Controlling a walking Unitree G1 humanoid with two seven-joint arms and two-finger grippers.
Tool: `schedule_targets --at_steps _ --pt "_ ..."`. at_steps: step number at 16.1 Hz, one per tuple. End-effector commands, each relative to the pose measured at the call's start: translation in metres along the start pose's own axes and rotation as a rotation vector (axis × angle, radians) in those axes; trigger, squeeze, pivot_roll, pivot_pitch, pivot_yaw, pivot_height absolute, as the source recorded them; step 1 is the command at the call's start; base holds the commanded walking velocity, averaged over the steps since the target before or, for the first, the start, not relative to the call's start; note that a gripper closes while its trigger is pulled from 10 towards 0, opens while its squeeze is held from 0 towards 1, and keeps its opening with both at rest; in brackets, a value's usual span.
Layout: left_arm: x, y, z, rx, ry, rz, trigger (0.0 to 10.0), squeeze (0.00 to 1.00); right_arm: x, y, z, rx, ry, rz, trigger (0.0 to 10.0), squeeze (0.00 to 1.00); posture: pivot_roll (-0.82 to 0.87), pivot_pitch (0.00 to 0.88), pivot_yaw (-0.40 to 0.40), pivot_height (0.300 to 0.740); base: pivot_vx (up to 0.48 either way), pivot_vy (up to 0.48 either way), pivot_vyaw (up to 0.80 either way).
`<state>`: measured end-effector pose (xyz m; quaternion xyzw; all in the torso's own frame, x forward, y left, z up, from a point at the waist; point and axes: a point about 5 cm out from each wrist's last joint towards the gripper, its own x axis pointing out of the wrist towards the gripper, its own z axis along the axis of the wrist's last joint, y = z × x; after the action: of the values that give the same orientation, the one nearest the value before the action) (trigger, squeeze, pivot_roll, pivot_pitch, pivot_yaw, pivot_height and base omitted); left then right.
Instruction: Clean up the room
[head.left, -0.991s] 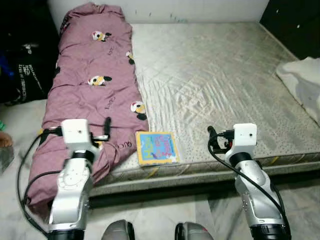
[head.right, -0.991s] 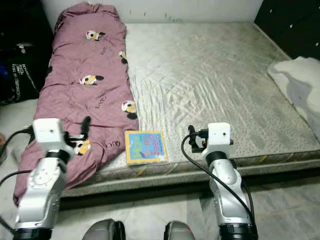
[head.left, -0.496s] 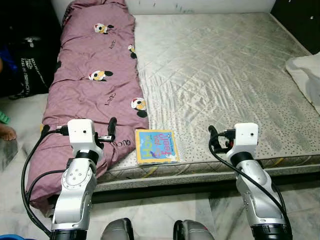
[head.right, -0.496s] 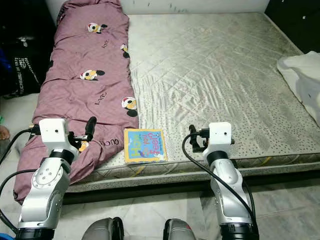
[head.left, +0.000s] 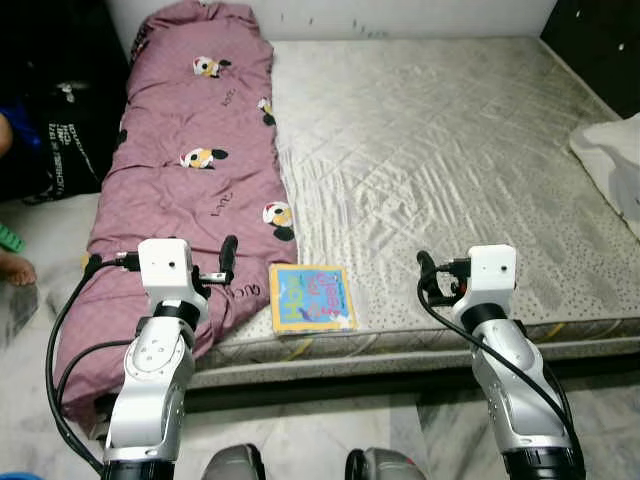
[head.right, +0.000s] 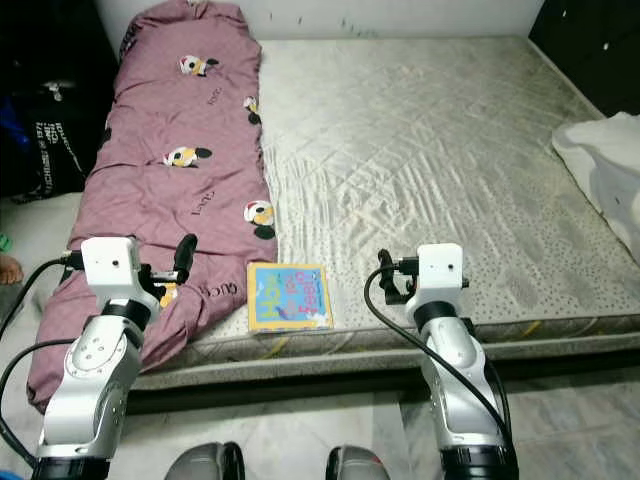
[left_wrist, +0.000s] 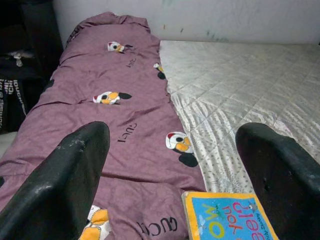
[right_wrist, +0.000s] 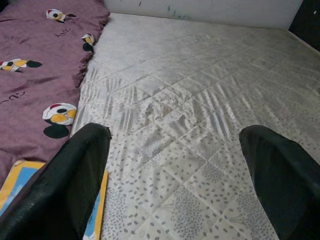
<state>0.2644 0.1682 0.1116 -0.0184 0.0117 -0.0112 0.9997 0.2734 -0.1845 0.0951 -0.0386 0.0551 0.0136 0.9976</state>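
A thin square children's book with a yellow border and blue cover (head.left: 312, 297) lies flat at the near edge of the bare quilted grey mattress (head.left: 450, 150), touching the hem of the long mauve cartoon-print duvet (head.left: 190, 170) on its left. The left gripper (head.left: 226, 262) hovers over the duvet just left of the book and the right gripper (head.left: 425, 275) over bare mattress to its right, both with fingers spread wide and holding nothing. As the book looks the likeliest thing to clear, the nearer left gripper would do best to come down low at its free front edge, pinching the cover without catching the duvet.
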Motion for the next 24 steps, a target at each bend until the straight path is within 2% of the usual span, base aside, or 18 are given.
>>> schedule_targets --at_steps 1,14,22,24 --pt "-0.0010 0.0010 0.0007 -0.002 -0.003 0.003 10.0 0.00 0.0005 -0.0017 0.0008 -0.002 -0.004 -0.005 10.0 0.00 -0.03 0.099 -0.019 0.740 0.319 0.000 0.00" --pt "-0.0011 0.0009 0.0005 -0.012 -0.003 0.002 10.0 0.00 0.0001 -0.0027 0.0001 -0.003 -0.002 -0.020 10.0 0.00 -0.03 0.109 -0.014 0.740 0.309 0.000 0.00" --pt "-0.0024 0.0021 -0.0028 -0.008 0.023 0.035 10.0 0.00 -0.0007 -0.0039 -0.0017 -0.003 0.005 -0.023 10.0 0.00 -0.03 0.113 -0.013 0.740 0.000 0.000 0.00" --pt "-0.0058 0.0055 -0.0052 0.014 0.035 0.045 10.0 0.00 -0.0018 -0.0035 -0.0027 -0.001 0.007 -0.019 10.0 0.00 -0.03 0.114 -0.013 0.725 0.000 0.000 0.00"
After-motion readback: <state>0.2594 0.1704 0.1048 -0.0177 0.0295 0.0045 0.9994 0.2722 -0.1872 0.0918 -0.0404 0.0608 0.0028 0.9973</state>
